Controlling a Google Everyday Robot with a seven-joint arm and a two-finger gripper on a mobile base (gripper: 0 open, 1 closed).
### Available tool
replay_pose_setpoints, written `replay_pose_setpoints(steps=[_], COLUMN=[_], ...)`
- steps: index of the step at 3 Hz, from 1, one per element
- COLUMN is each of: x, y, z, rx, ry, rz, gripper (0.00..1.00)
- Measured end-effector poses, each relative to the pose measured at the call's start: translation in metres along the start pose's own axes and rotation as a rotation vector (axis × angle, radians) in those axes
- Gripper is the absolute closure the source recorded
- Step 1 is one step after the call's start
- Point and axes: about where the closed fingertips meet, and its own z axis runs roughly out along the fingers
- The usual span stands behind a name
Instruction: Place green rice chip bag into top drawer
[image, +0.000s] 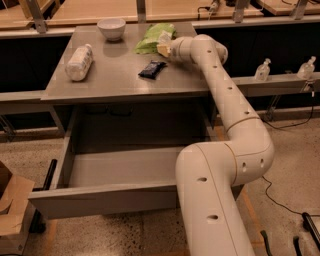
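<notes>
The green rice chip bag (151, 39) lies on the far part of the grey table top (115, 80), light green with a pale patch. My gripper (163, 49) is at the bag's right near edge, touching or just against it; the arm reaches over the table from the right. The top drawer (102, 199) is pulled out wide below the table, and its grey inside shows nothing in it.
A small black packet (152, 69) lies just in front of the bag. A white bowl (111, 27) stands at the far edge and a pale bottle (79, 62) lies on the left. A cardboard box (11, 205) sits on the floor at the left.
</notes>
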Motion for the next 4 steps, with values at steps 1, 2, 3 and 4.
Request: replay_pose_setpoints(steps=[1, 2, 3, 4], x=[-0.01, -0.038, -0.076, -0.114], y=[0.002, 0.0, -0.003, 0.016], z=[-0.004, -0.032, -0.099, -0.173], rx=[-0.008, -0.03, -0.066, -0.086], ry=[-0.012, -0.026, 0.022, 0.052], rz=[-0.016, -0.069, -0.181, -0.222], gripper=[1.0, 1.0, 1.0, 1.0])
